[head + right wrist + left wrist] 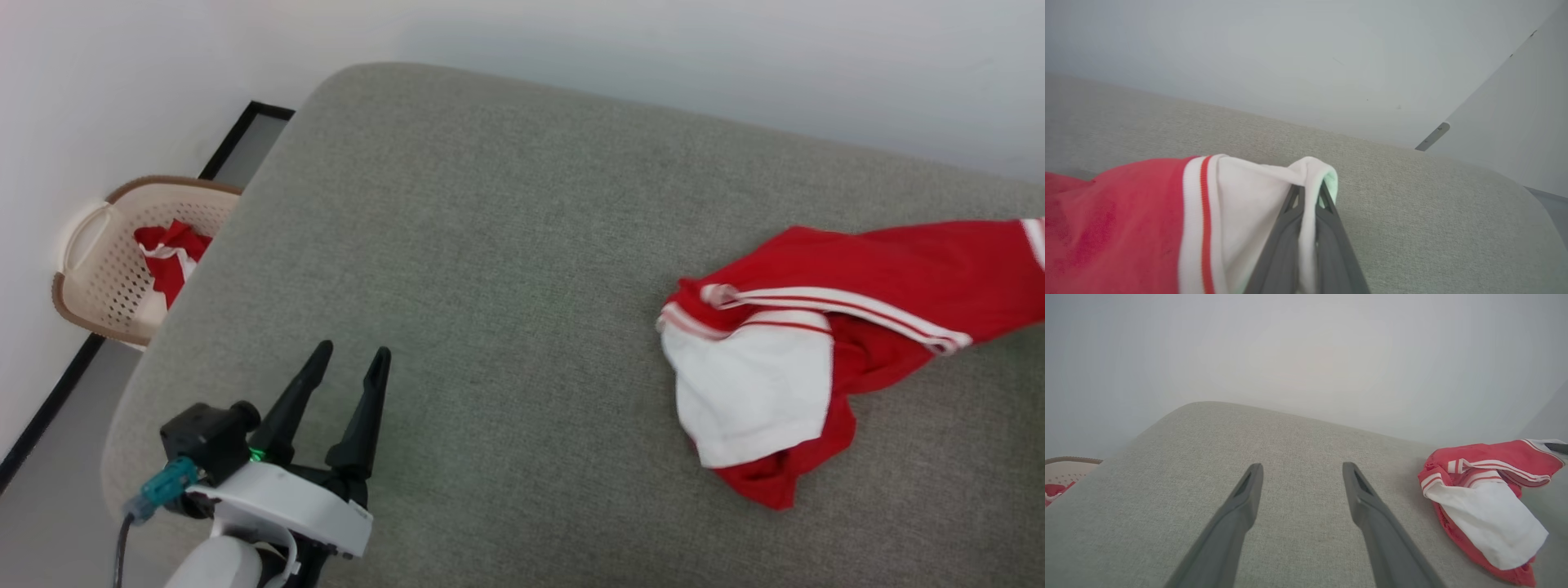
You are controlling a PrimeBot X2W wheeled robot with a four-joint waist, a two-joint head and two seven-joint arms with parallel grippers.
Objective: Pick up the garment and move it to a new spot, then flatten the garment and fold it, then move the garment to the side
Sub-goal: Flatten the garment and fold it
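the garment (pixel 824 327), a red jersey t-shirt, lies crumpled on the right part of the grey upholstered surface (pixel 506 245), well apart from the left gripper (pixel 353 351), whose jaws stand spread wide over bare fabric with nothing between them. the right gripper (pixel 1310 191) has its jaws pressed together, pinching a fold of the white sleeve (pixel 1249 196). the cloth looks light, limp and a little slick, so from one pinch it will likely sag and bunch; a second hold on the striped trim or the far shoulder should spread it better.
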